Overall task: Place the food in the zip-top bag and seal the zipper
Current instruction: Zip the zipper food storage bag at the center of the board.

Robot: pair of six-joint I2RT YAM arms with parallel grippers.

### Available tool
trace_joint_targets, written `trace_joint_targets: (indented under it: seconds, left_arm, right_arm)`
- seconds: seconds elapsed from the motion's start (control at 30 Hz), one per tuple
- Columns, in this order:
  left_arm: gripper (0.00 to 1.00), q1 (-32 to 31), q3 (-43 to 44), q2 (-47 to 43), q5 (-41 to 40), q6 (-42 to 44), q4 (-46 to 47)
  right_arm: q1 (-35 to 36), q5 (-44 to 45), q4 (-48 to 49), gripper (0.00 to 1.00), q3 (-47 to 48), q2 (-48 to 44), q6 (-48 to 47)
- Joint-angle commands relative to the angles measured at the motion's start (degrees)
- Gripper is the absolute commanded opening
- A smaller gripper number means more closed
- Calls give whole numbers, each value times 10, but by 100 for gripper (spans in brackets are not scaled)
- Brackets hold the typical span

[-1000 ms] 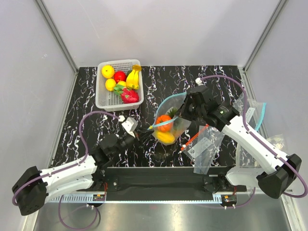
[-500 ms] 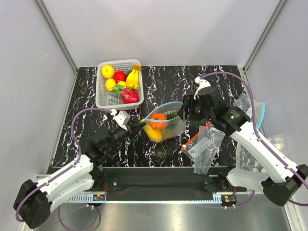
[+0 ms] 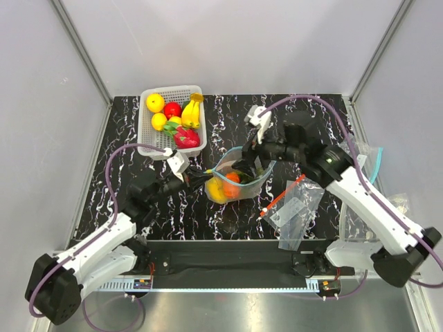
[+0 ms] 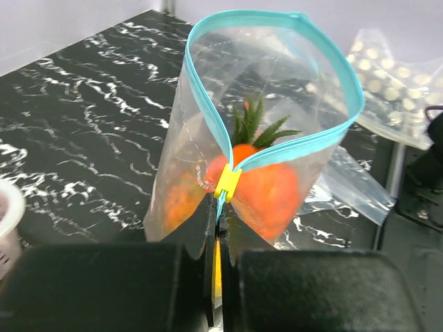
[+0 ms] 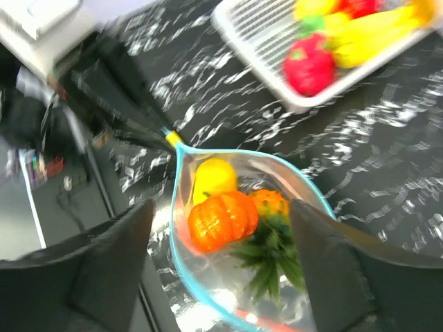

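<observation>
The zip-top bag (image 3: 239,181) stands upright mid-table with its mouth gaping. Inside lie the food pieces: a round orange fruit (image 5: 223,220), a yellow fruit (image 5: 214,176) and a pineapple (image 5: 273,206) with a green crown. The teal zipper (image 4: 208,124) rims the mouth in a wide loop. My left gripper (image 4: 219,207) (image 3: 202,177) is shut on the zipper's near end, just below the yellow slider (image 4: 227,183). My right gripper (image 5: 220,207) (image 3: 250,163) hovers over the bag's mouth, open, with a finger on either side and nothing held.
A white basket (image 3: 143,131) with several more toy fruits sits at the back left. A clear bag with a red-orange strip (image 3: 294,207) lies right of the zip-top bag. More clear bags (image 3: 360,159) lie at the right edge.
My right gripper has opened, let go of the bag's far rim and swung left above the mouth. The bag has shifted left and now gapes wider. My left gripper keeps its hold.
</observation>
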Motion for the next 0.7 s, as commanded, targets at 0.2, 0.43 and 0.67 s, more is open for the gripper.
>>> trace_joint_targets:
  seconds: [0.2, 0.43, 0.67]
  left_arm:
    - [0, 23, 33, 49, 139, -57, 82]
    - [0, 30, 42, 64, 152, -92, 88]
    - [0, 32, 12, 29, 105, -109, 111]
  right_arm:
    - [40, -127, 38, 73, 20, 69, -171]
    - [55, -148, -2, 58, 52, 128, -232]
    - [69, -143, -72, 45, 125, 204, -258]
